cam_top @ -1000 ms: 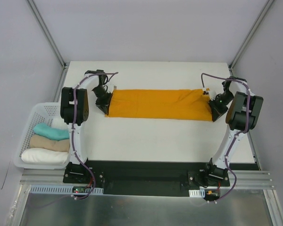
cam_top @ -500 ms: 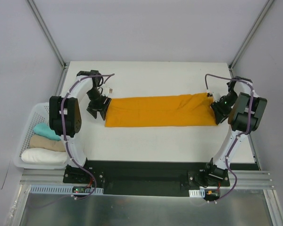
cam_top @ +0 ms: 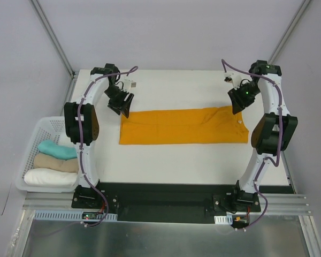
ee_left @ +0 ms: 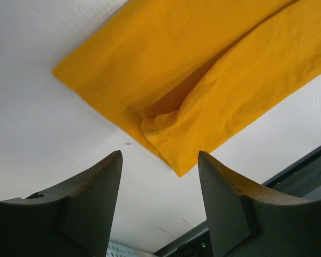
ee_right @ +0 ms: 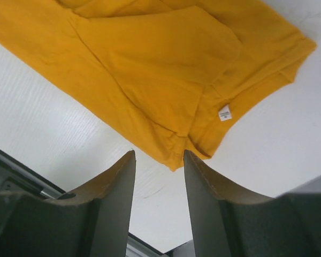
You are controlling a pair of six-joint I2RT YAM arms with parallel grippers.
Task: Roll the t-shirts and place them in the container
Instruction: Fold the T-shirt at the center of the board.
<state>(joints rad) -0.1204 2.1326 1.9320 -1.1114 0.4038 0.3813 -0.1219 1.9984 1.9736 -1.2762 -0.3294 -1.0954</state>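
An orange t-shirt (cam_top: 182,126), folded into a long strip, lies flat across the middle of the white table (cam_top: 166,160). My left gripper (cam_top: 123,107) hovers open just beyond the strip's left end, holding nothing. In the left wrist view the shirt's (ee_left: 203,69) corner lies on the table past the left gripper (ee_left: 159,156). My right gripper (cam_top: 236,106) hangs open over the strip's far right corner. The right wrist view shows the right gripper (ee_right: 159,155) above the shirt (ee_right: 150,64), near a white label (ee_right: 224,113); nothing lies between its fingers.
A white basket (cam_top: 43,124) stands off the table's left edge. It holds rolled t-shirts side by side: a teal one (cam_top: 56,149), a tan one (cam_top: 53,163) and a white one (cam_top: 48,178). A black rail (cam_top: 160,195) carries both arm bases at the near edge.
Both grippers opened and let go of the orange shirt's ends, then lifted and drew back toward the far side. The strip has settled flat on the table.
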